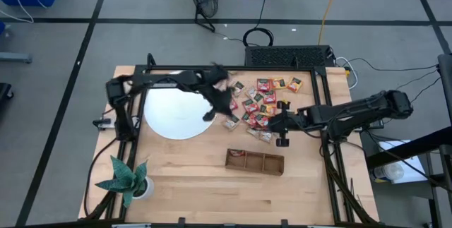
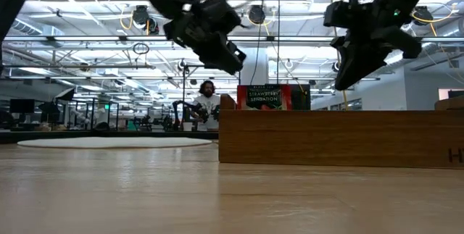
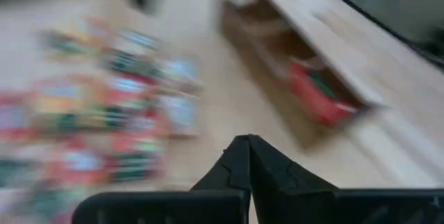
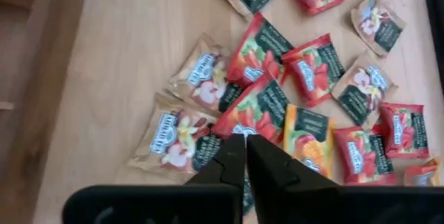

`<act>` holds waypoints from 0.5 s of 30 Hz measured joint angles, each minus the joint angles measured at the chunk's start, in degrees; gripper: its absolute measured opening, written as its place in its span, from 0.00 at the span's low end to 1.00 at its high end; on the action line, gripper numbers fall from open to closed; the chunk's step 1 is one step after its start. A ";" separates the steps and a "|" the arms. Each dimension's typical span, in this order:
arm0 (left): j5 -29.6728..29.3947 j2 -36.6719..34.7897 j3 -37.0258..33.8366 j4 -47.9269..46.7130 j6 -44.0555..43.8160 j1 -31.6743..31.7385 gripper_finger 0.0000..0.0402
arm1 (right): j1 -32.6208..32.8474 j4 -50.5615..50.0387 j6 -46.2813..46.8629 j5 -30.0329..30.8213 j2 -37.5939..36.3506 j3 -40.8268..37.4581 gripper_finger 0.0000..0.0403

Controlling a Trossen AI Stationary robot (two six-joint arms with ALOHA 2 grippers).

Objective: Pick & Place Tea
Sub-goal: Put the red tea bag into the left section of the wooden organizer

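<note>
**Both grippers closed above the tea pile**

Nearest the low camera stood the brown wooden three-compartment tray (image 2: 341, 138), one red sachet (image 2: 263, 97) upright in its left end compartment. Behind it, the scattered red, green and orange-yellow tea sachets (image 1: 260, 104) lay beside the white round disc (image 1: 176, 115). Over them hung the left gripper (image 1: 224, 108) and right gripper (image 1: 280, 123), fingers closed, empty.
</note>
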 joint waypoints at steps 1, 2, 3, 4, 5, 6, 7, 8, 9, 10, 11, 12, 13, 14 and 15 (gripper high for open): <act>-0.97 -2.01 -3.35 6.51 -2.86 1.20 0.01 | -1.32 0.43 -0.64 -1.67 0.27 0.00 0.07; -2.31 -3.89 -6.74 13.28 -6.46 2.34 0.01 | -2.67 1.16 -0.80 -3.79 0.65 0.00 0.10; -4.63 -5.75 -10.13 20.50 -10.59 3.26 0.01 | -4.10 1.98 -0.87 -5.92 1.18 0.00 0.13; -7.46 -7.40 -13.42 27.75 -14.72 4.03 0.01 | -5.45 2.87 -0.87 -7.85 2.01 0.00 0.17; -9.52 -8.89 -16.72 34.22 -18.31 4.66 0.02 | -6.66 3.77 -0.55 -9.89 3.09 0.00 0.21; -11.10 -10.16 -19.79 40.47 -21.67 5.10 0.03 | -7.76 4.49 0.06 -11.19 4.36 0.00 0.26; -12.46 -10.92 -22.37 46.43 -24.46 5.35 0.04 | -8.72 4.90 0.69 -11.67 5.83 0.00 0.31; -13.18 -11.46 -24.61 51.59 -26.40 5.41 0.05 | -9.44 5.27 0.93 -11.65 7.51 0.00 0.35; -13.25 -11.95 -26.57 55.70 -27.54 5.38 0.06 | -10.15 5.59 0.93 -11.57 9.25 0.00 0.40; -13.22 -12.30 -28.22 58.86 -28.10 5.13 0.07 | -10.73 5.77 0.70 -11.37 10.97 0.00 0.44; -13.22 -12.32 -29.24 61.56 -28.34 4.75 0.07 | -11.22 5.88 0.52 -10.72 12.63 0.00 0.48; -13.22 -12.32 -29.97 63.21 -28.30 4.45 0.08 | -11.58 6.33 0.62 -9.70 14.37 -0.02 0.51; -13.14 -12.35 -30.48 63.55 -27.78 4.22 0.08 | -11.81 7.38 1.01 -8.84 15.94 -0.02 0.55; -13.19 -12.32 -30.58 63.45 -27.02 3.92 0.08 | -11.94 8.20 1.10 -8.47 17.12 -0.02 0.58; -13.26 -12.30 -30.58 63.04 -26.19 3.65 0.07 | -11.94 8.58 1.18 -8.40 18.23 -0.02 0.60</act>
